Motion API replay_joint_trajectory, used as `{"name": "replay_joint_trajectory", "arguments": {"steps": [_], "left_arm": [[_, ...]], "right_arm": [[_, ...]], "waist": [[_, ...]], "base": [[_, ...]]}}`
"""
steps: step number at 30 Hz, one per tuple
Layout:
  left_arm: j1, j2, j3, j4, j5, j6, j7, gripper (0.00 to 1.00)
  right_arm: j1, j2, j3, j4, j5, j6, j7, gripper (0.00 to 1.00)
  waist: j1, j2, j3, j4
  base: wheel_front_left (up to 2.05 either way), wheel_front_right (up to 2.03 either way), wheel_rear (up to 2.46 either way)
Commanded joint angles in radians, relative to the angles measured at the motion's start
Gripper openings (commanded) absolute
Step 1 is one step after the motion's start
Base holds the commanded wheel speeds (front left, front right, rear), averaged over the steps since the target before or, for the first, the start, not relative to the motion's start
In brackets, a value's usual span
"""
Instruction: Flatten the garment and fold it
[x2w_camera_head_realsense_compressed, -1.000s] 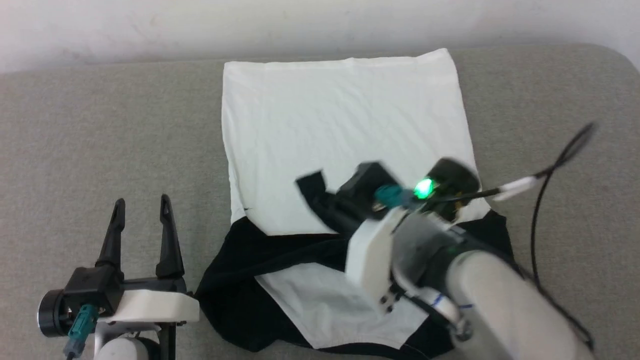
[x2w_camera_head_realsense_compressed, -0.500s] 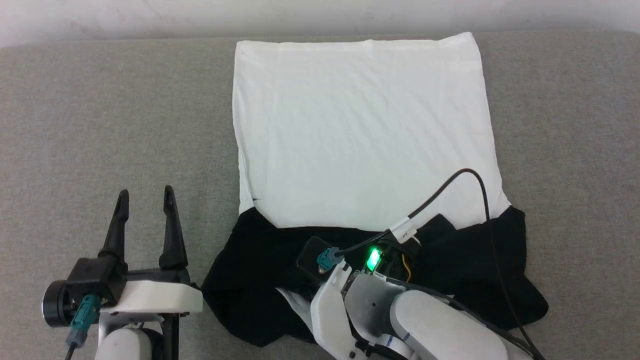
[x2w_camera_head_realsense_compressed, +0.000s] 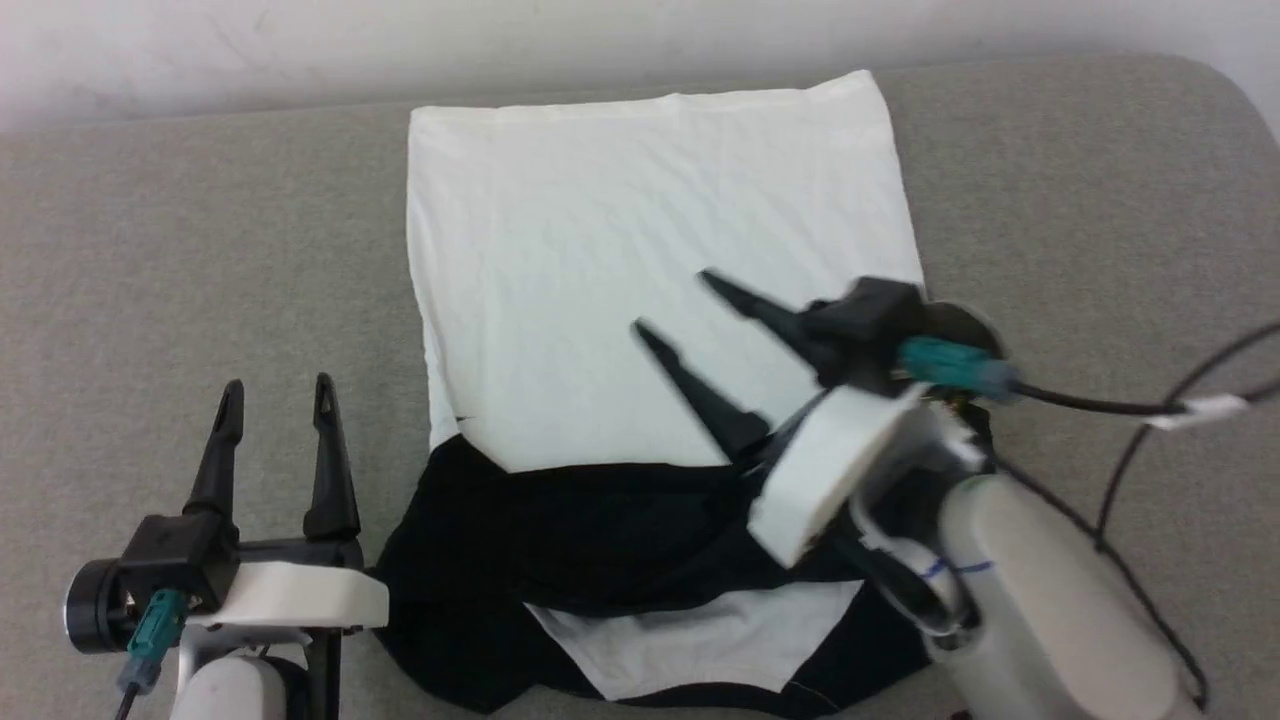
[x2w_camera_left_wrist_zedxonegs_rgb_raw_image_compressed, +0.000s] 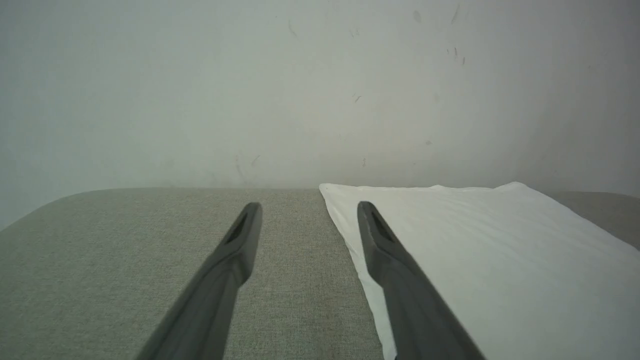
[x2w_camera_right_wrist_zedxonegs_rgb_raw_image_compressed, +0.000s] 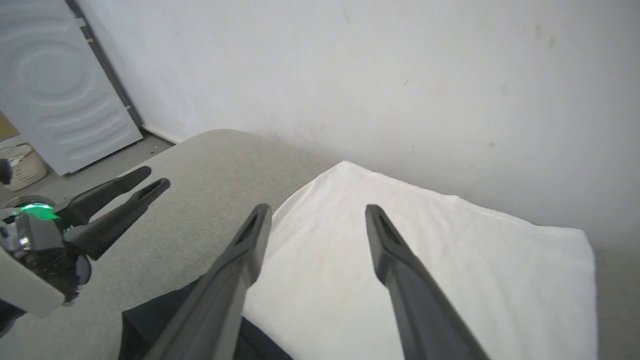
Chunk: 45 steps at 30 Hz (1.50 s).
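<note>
Thin white shirt with black sleeves (x2w_camera_head_realsense_compressed: 650, 250) lies on grey fabric worktop (x2w_camera_head_realsense_compressed: 200, 250), room either side — left gripper (x2w_camera_head_realsense_compressed: 277, 383), right gripper (x2w_camera_head_realsense_compressed: 672, 302) both spread open; pale forearm (x2w_camera_head_realsense_compressed: 1050, 600) hides part of a sleeve.

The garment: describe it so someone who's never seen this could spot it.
Start at the grey fabric surface below the white wall. Spread in its middle lies the garment. It alone is soft cloth, white-bodied with black sleeves bunched at the near end.

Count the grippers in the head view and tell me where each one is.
2. The left gripper is open at lower left, over the grey surface beside the garment. The right gripper is open over the garment's white body.
</note>
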Motion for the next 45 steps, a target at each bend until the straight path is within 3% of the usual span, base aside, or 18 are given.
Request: {"name": "replay_joint_trajectory", "arguments": {"steps": [1, 7, 12, 17, 26, 31, 37, 45], "left_arm": [[-0.019, 0.011, 0.001, 0.001, 0.011, -0.009, -0.005, 1.0], [-0.146, 0.063, -0.02, 0.023, 0.014, -0.044, 0.056, 1.0], [-0.334, 0.134, -0.038, 0.035, 0.0, -0.077, 0.245, 1.0], [-0.554, 0.218, -0.069, 0.065, -0.036, -0.104, 0.481, 1.0], [-0.866, 0.37, -0.106, 0.183, -0.101, -0.116, 0.93, 1.0], [-0.96, 0.425, -0.079, 0.208, -0.084, -0.056, 1.142, 1.0], [-1.009, 0.452, -0.057, 0.171, -0.061, 0.031, 1.353, 1.0], [-1.0, 0.518, -0.051, 0.096, -0.007, 0.073, 1.484, 1.0]], "right_arm": [[0.031, 0.004, -0.045, -0.024, -0.025, -0.001, -0.023, 1.0], [0.132, 0.02, -0.274, -0.123, -0.127, -0.001, -0.09, 1.0], [0.18, 0.031, -0.392, -0.169, -0.168, -0.001, -0.102, 1.0], [0.18, 0.035, -0.435, -0.196, -0.166, -0.001, -0.118, 1.0], [0.144, 0.036, -0.404, -0.186, -0.088, -0.001, -0.173, 1.0], [0.128, 0.037, -0.378, -0.163, -0.053, -0.001, -0.208, 1.0], [0.115, 0.037, -0.363, -0.138, -0.022, -0.001, -0.245, 1.0], [0.106, 0.037, -0.339, -0.11, 0.001, -0.001, -0.269, 1.0]], "waist": [[-0.0001, 0.0, 0.003, -0.027], [-0.0001, 0.0, 0.055, -0.076], [-0.0001, 0.0, 0.139, -0.126], [-0.0001, 0.0, 0.239, -0.185], [-0.0001, 0.0, 0.388, -0.284], [-0.0001, 0.0, 0.445, -0.329], [-0.0001, 0.0, 0.491, -0.362], [-0.0001, 0.0, 0.509, -0.375]], "base": [[0.0, 0.0, 0.0], [0.0, 0.0, 0.0], [0.0, 0.0, 0.0], [0.0, 0.0, 0.0], [0.0, 0.0, 0.0], [0.0, 0.0, 0.0], [0.0, 0.0, 0.0], [0.0, 0.0, 0.0]]}}
